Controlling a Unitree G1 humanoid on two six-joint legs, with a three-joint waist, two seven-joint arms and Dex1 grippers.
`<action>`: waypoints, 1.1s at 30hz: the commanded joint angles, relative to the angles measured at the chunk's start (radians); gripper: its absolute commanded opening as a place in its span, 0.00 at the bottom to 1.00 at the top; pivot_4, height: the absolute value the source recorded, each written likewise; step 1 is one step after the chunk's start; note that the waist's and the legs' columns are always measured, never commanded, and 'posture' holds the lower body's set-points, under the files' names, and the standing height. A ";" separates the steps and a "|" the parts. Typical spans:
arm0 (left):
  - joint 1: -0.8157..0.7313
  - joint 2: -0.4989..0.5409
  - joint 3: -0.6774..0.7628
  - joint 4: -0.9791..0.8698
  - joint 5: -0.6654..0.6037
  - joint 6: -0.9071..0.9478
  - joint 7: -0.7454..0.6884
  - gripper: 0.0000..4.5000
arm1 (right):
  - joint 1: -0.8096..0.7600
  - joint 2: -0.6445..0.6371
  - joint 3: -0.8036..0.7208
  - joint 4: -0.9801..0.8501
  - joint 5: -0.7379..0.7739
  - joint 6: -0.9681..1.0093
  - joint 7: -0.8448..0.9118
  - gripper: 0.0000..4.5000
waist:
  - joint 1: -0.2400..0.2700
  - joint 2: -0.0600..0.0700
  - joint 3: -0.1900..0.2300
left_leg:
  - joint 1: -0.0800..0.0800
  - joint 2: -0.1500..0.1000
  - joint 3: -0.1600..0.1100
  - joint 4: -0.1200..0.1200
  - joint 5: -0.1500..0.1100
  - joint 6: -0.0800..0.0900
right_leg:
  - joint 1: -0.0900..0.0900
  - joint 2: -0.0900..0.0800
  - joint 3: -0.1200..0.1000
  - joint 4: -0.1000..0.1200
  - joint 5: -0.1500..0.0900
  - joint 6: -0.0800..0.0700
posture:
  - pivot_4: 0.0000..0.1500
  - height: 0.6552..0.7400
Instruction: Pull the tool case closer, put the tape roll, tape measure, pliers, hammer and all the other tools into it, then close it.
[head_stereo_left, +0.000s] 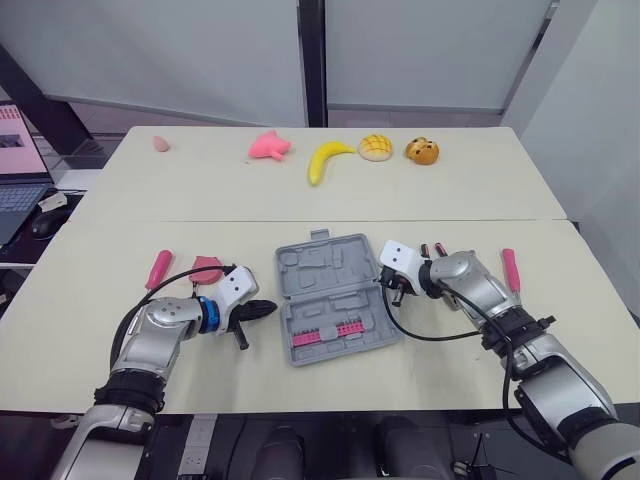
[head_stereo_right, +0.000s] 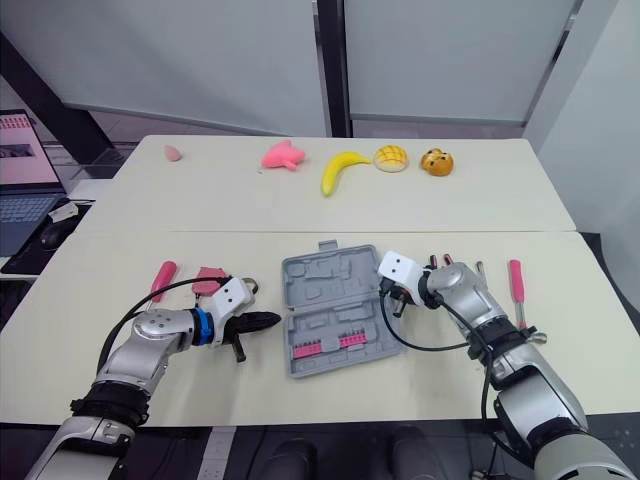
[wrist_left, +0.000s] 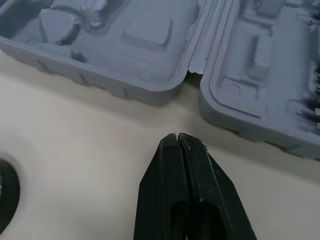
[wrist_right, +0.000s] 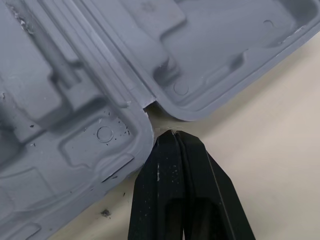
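The tool case just ahead of the left gripper is moulded grey plastic, matt and faintly grainy, with dark specks and scuffs on the half beside the right gripper. Both grippers' fingers are black hard plastic with a dull sheen, the right pair lightly scratched and dusty. The table beneath them is a smooth, matt cream surface

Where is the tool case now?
The grey plastic tool case lies open centrally in the head views, between the left end effector and right end effector.
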 joint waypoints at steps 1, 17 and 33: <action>-0.037 -0.006 -0.013 0.029 0.028 -0.048 -0.004 0.00 | -0.021 0.012 -0.011 -0.008 -0.006 -0.015 0.015 0.00 | 0.000 0.000 0.000 | 0.000 0.000 0.000 0.000 0.000 0.000 | 0.000 0.000 0.000 0.000 0.000 0.000 | 1.00 1.00; -0.085 -0.038 -0.060 0.095 0.073 -0.168 -0.081 0.00 | 0.091 0.006 -0.010 -0.208 0.025 0.063 0.083 0.00 | 0.000 0.000 0.000 | 0.000 0.000 0.000 0.000 0.000 0.000 | 0.000 0.000 0.000 0.001 0.000 0.000 | 1.00 1.00; -0.043 -0.020 -0.092 -0.063 0.060 -0.085 -0.230 0.00 | 0.391 -0.041 -0.072 -0.725 0.085 0.441 0.023 0.00 | 0.000 0.000 0.000 | -0.001 0.000 -0.001 0.000 0.000 0.000 | 0.000 0.000 0.000 0.000 -0.001 0.001 | 1.00 1.00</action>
